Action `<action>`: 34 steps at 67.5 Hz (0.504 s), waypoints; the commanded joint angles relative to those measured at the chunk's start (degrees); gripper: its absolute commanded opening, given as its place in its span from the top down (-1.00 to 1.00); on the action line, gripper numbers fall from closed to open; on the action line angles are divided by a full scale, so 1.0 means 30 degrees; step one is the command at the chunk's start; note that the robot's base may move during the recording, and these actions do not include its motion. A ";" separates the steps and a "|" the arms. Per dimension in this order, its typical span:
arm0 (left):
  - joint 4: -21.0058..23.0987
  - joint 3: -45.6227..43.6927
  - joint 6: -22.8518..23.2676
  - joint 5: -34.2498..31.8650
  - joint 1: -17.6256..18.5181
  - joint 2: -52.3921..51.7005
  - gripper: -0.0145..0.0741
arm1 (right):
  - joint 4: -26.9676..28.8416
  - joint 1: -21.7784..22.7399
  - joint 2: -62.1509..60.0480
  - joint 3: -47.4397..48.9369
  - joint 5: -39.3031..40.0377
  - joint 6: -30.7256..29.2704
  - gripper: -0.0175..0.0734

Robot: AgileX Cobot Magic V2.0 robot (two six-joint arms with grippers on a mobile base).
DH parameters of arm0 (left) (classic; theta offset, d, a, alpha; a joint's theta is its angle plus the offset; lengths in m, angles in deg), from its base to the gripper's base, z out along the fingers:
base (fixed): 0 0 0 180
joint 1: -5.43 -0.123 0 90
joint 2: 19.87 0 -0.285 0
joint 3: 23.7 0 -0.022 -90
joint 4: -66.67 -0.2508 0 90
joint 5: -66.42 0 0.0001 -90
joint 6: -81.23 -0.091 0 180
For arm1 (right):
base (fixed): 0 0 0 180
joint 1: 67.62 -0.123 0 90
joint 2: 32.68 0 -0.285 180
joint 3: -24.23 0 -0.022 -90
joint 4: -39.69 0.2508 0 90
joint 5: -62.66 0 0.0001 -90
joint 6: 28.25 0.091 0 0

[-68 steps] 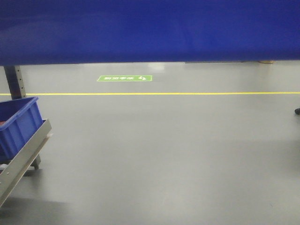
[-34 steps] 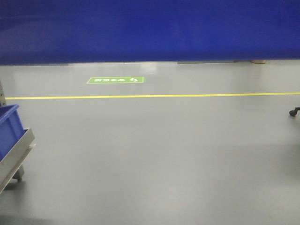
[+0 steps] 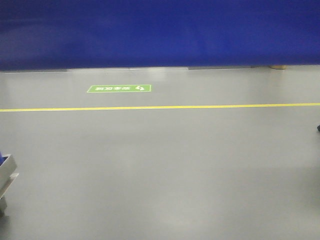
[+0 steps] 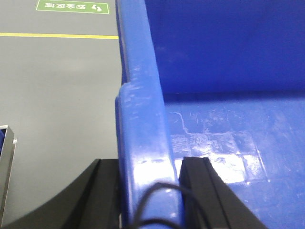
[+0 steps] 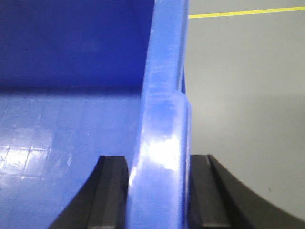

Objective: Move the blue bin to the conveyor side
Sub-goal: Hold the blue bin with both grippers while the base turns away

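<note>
Two black pairs of fingers clamp opposite rims of the blue bin [image 3: 160, 32], which hangs above the floor and fills the top of the front view as a wide, glossy band.

The floor [image 3: 160, 165] below is smooth grey. A thin yellow line [image 3: 160, 107] runs across it from side to side. Just beyond the line lies a green floor sign [image 3: 119, 88] with white writing, too blurred to read. At the lower left edge sits the corner of a grey metal frame [image 3: 6, 170] with a sliver of blue on it. A small dark shape [image 3: 318, 128] at the right edge cannot be identified.

In the left wrist view, the left fingers [image 4: 202, 186] press on either side of the bin's thick rim, one inside, one outside. A thin black cable [image 4: 159, 186] loops over the rim there. In the right wrist view, the right fingers [image 5: 110, 191] grip the opposite rim the same way. Both views show the bin's inner bottom, scuffed and shiny with glare.
</note>
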 commanded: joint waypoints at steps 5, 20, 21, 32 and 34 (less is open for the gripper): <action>-0.0216 -0.0360 -0.0447 -0.2118 0.0033 -0.0301 0.71 | -0.1399 0.0158 -0.0379 0.0332 0.1966 -0.0328 0.79; -0.0216 -0.0360 -0.0447 -0.2118 0.0033 -0.0301 0.71 | -0.1399 0.0158 -0.0379 0.0332 0.1966 -0.0328 0.79; -0.0216 -0.0360 -0.0447 -0.2118 0.0033 -0.0301 0.71 | -0.1399 0.0158 -0.0379 0.0332 0.1966 -0.0328 0.79; -0.0216 -0.0360 -0.0447 -0.2118 0.0033 -0.0301 0.71 | -0.1399 0.0158 -0.0379 0.0332 0.1966 -0.0328 0.79; -0.0216 -0.0360 -0.0447 -0.2118 0.0033 -0.0301 0.71 | -0.1399 0.0158 -0.0379 0.0332 0.1966 -0.0328 0.79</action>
